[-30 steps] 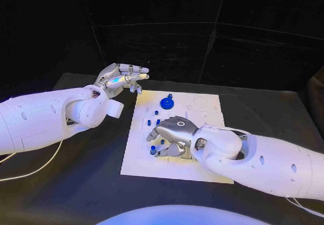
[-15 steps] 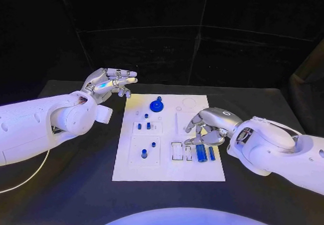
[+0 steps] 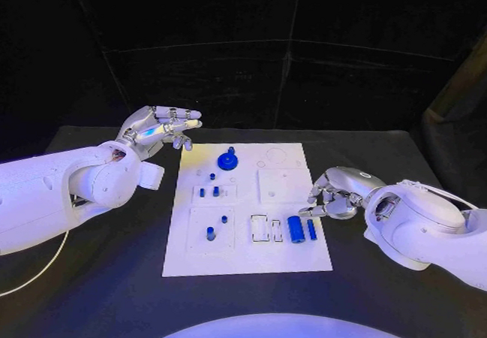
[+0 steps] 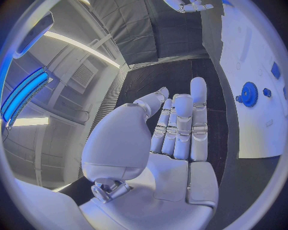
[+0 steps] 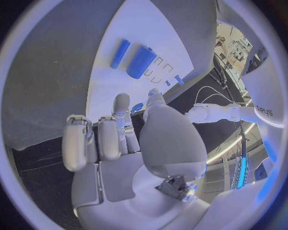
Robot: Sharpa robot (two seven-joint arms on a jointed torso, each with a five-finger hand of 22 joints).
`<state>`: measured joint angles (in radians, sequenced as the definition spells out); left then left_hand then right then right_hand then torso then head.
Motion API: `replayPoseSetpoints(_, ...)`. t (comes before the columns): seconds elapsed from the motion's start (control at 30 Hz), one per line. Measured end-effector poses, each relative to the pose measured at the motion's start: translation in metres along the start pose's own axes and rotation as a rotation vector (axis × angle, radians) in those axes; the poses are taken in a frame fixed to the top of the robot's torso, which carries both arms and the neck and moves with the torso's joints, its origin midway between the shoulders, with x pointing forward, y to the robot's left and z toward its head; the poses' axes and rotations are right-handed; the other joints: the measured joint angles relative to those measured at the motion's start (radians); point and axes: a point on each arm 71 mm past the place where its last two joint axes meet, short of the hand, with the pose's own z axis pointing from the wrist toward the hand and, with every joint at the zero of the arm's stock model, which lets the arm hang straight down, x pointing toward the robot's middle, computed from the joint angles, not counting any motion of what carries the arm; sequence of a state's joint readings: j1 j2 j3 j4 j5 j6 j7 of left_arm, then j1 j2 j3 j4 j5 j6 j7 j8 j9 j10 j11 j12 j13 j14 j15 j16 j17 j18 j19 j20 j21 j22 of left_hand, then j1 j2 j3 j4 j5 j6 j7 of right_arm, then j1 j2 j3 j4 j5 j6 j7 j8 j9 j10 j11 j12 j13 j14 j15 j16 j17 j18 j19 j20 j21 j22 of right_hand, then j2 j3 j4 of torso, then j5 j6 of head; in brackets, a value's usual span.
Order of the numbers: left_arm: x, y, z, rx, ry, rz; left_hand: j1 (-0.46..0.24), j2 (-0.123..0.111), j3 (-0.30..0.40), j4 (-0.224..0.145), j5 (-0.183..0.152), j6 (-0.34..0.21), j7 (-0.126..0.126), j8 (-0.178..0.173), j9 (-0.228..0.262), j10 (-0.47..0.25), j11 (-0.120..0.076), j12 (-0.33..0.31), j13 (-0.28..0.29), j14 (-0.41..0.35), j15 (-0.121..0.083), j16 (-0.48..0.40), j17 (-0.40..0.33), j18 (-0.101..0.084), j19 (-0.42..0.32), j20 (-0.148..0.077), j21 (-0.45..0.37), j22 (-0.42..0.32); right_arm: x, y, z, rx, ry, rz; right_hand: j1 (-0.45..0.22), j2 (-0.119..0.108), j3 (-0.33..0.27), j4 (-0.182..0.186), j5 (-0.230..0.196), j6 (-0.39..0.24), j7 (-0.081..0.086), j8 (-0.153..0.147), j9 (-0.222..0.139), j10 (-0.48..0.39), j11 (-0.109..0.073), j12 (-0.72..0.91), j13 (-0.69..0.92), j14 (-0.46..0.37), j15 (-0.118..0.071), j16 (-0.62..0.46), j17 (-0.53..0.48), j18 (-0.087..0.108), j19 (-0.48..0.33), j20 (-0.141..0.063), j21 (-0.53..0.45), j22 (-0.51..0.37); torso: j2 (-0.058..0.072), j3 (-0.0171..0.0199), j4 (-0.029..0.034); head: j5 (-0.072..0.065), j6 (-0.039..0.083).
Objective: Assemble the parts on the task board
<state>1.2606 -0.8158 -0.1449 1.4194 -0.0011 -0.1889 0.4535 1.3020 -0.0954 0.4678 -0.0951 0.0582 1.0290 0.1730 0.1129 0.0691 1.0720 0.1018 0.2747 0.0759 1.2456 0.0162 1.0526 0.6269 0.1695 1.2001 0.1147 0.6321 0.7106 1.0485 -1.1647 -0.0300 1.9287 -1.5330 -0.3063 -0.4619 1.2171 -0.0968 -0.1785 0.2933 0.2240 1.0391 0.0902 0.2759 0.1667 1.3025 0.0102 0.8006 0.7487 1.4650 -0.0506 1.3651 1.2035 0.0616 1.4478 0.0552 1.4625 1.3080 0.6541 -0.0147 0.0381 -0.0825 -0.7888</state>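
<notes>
Both hands sit off the task board (image 3: 251,252), so its top lies open from above. The left hand (image 3: 157,128) hovers at 10 o'clock beyond the far-left corner; the right hand (image 3: 335,194) flanks the right edge at 3 o'clock, just beside two blue cylinders (image 3: 302,229). A blue gear (image 3: 229,161) lies flat at 12 o'clock. The desk (image 3: 108,283) at 6 o'clock offers room.

one piece of lettering can be read: in the right wrist view, dark capitals are printed on the robot's white body, and they seem to read "rpus", though the start of the word is cut off at the rim. no text, number or sign can be made out on the task board (image 3: 294,258) or its parts.
</notes>
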Motion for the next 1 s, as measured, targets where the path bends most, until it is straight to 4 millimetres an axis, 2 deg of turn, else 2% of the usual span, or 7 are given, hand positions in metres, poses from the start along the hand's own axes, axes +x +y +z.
replayPoseSetpoints(0.13,0.000,0.000,0.000,-0.001,-0.001,0.000,0.000,0.000,0.000,0.000,0.000,0.000,0.000,0.000,0.000,0.000,0.000,0.000,0.000,0.000,0.000,0.000,0.000,0.000,0.000,0.000,0.000,0.000,0.010,0.004,0.001,0.011,0.035,-0.005,-0.013,-0.006,-0.005,-0.001,0.000,-0.004,-0.004,0.012,0.010,0.002,-0.001,0.044,0.057,0.000,0.000,0.006,0.008,0.000,0.005,0.000,0.004,0.000,0.000,-0.0005,0.0001,0.000,0.000)
replayPoseSetpoints(0.27,-0.001,0.000,-0.001,-0.002,-0.002,0.001,0.000,0.000,0.000,0.000,0.000,0.000,0.000,0.000,0.000,0.000,0.000,0.000,0.000,0.000,0.000,0.000,0.000,0.000,0.000,0.000,0.000,0.000,0.016,0.007,0.003,0.017,0.059,-0.012,-0.021,-0.013,-0.005,-0.001,0.006,-0.018,0.000,0.019,0.018,0.004,0.000,0.066,0.091,0.000,0.000,0.014,0.022,0.000,0.007,0.000,0.004,0.000,0.000,-0.0006,0.0005,0.003,0.000)
replayPoseSetpoints(0.33,-0.002,0.000,-0.001,-0.002,-0.003,0.002,0.000,0.000,0.000,0.000,0.000,0.000,0.000,0.000,0.000,0.000,0.000,0.000,0.000,0.000,0.000,0.000,0.000,0.000,0.000,0.000,0.000,0.000,0.017,0.006,0.004,0.023,0.068,-0.018,-0.022,-0.015,-0.005,-0.001,0.006,-0.026,0.003,0.019,0.021,0.004,0.000,0.085,0.115,0.000,0.000,0.022,0.031,-0.016,0.007,0.000,0.004,0.000,0.000,-0.0006,0.0007,0.005,-0.001)
replayPoseSetpoints(0.43,-0.002,0.000,-0.001,-0.003,-0.004,0.002,0.000,0.000,0.000,0.000,0.000,0.000,0.000,0.000,0.000,0.000,0.000,0.000,0.000,0.000,0.000,0.000,0.000,0.000,0.000,0.000,0.000,0.000,0.020,0.006,0.005,0.031,0.080,-0.025,-0.027,-0.020,-0.005,-0.001,0.006,-0.029,0.004,0.026,0.025,0.005,0.002,0.105,0.139,0.000,0.000,0.023,0.039,-0.016,0.007,0.000,0.008,0.000,0.000,-0.0012,0.0007,0.005,-0.003)
replayPoseSetpoints(0.67,-0.002,0.001,-0.001,-0.003,-0.004,0.002,0.000,0.000,-0.003,-0.003,0.000,0.000,0.000,0.000,0.000,0.000,0.000,0.004,-0.001,-0.004,0.004,0.000,-0.005,0.000,0.000,0.000,0.000,-0.002,0.028,0.007,0.008,0.039,0.110,-0.038,-0.027,-0.020,-0.005,-0.001,0.011,-0.038,0.005,0.026,0.029,0.007,0.004,0.123,0.164,0.000,0.000,0.027,0.043,-0.016,0.007,0.000,0.008,0.000,0.000,-0.0015,0.0008,0.007,-0.007)
replayPoseSetpoints(0.93,-0.003,0.001,-0.002,-0.004,-0.004,0.002,0.000,0.000,-0.003,-0.003,0.000,0.000,0.000,0.000,0.000,0.000,0.000,0.004,-0.001,-0.004,0.004,0.000,-0.005,0.000,0.000,0.000,0.000,-0.002,0.048,0.010,0.011,0.037,0.154,-0.046,-0.026,-0.020,-0.005,-0.001,0.021,-0.041,0.002,0.038,0.039,0.007,0.004,0.129,0.184,0.000,0.000,0.031,0.045,-0.016,0.011,0.004,0.008,0.000,0.000,-0.0020,0.0014,0.009,-0.008)
replayPoseSetpoints(1.0,-0.003,0.001,-0.002,-0.004,-0.005,0.002,0.000,0.000,-0.003,-0.003,0.000,0.000,0.000,0.000,0.000,0.000,0.000,0.004,-0.001,-0.004,0.004,0.000,-0.005,0.000,0.000,0.000,0.000,-0.002,0.049,0.013,0.012,0.030,0.154,-0.048,-0.020,-0.013,0.001,0.000,0.026,-0.040,0.003,0.044,0.042,0.007,0.004,0.135,0.189,0.000,0.000,0.031,0.045,-0.016,0.011,0.004,0.008,0.000,0.000,-0.0020,0.0014,0.011,-0.009)
